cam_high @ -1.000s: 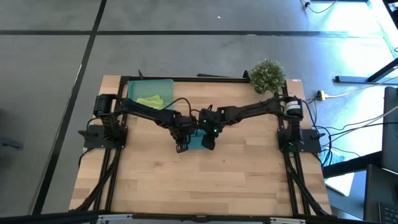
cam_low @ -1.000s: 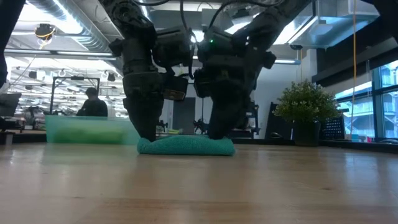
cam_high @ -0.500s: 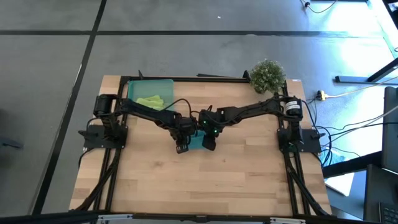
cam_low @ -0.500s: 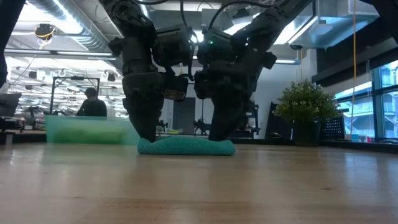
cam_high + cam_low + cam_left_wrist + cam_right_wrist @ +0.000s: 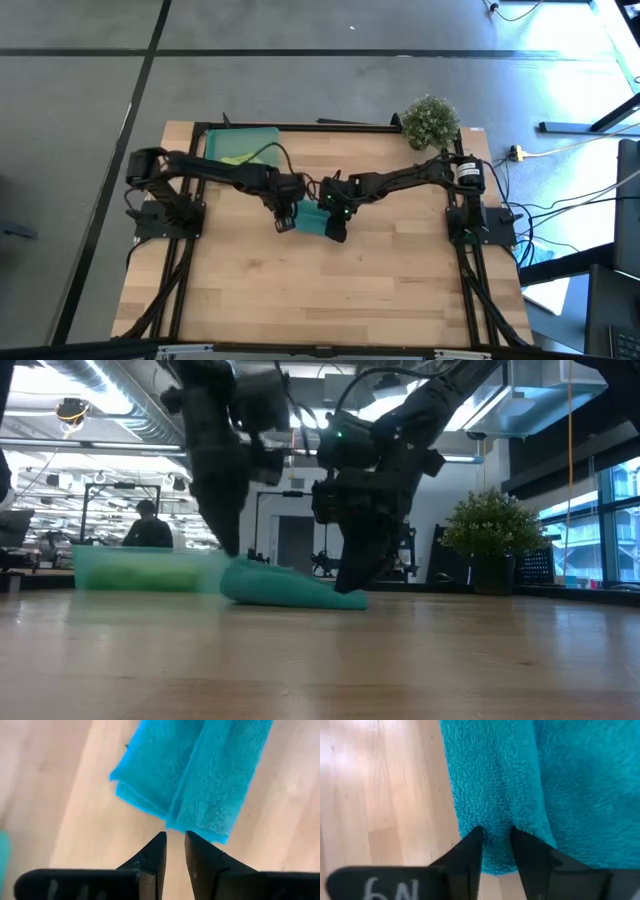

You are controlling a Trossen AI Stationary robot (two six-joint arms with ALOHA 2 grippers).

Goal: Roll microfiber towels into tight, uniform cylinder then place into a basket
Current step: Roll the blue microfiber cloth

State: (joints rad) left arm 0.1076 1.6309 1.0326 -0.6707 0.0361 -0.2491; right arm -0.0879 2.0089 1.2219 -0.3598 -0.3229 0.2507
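The teal towel [image 5: 316, 218] lies folded at the middle of the tabletop [image 5: 380, 290], between the two tools. It is not yet a tight cylinder: in the low view it looks like a wedge, humped on the side toward the basket [image 5: 262, 140] and tapering to nothing on the other.

The right tool [image 5: 496, 840] presses down onto one end of the towel, its fingers a little apart and resting on the cloth, not clamped on it. The left tool [image 5: 173, 840] is at the towel's other end, fingers nearly together with only a narrow slit between, and nothing in them. The towel's edge sits just beyond their tips, not touching.

The main risk is that the roll springs loose. With only one end pinned and the other free, the layered folds seen from the left wrist could relax and fan out, leaving an uneven shape. If the right tool pulls while holding just the top layer, it may peel that layer off rather than carry the whole bundle. If the left tool comes back in this narrow, it could shove the cloth across the tabletop instead of catching it.

The green towel [image 5: 241, 158] already lies in the basket, which sits beyond the teal towel in the left far corner of the tabletop.
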